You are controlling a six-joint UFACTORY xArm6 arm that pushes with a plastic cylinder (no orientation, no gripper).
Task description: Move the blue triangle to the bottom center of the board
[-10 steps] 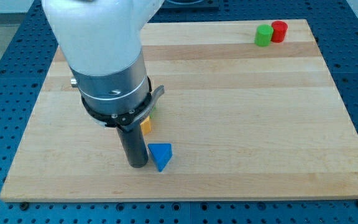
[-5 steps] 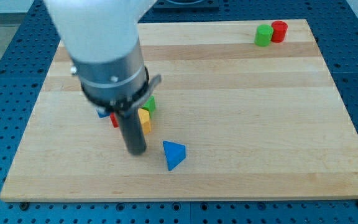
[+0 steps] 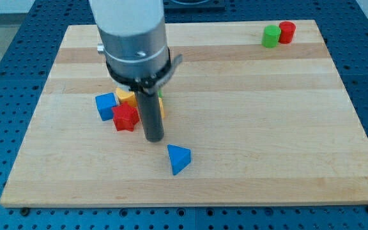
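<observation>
The blue triangle (image 3: 179, 158) lies near the board's bottom edge, slightly left of centre. My tip (image 3: 154, 138) is on the wooden board (image 3: 254, 108), up and to the left of the triangle, with a small gap between them. The rod rises into the large white and grey arm body (image 3: 133, 38) above.
A cluster sits left of the rod: a blue cube (image 3: 106, 105), a red star-like block (image 3: 126, 117), and yellow blocks (image 3: 126, 97) partly hidden behind the rod. A green cylinder (image 3: 271, 36) and a red cylinder (image 3: 287, 31) stand at the top right.
The blue triangle slid right and turned a little, then stopped. My tip has since pulled away up and to the right, uncovering the blue cube and red block.
</observation>
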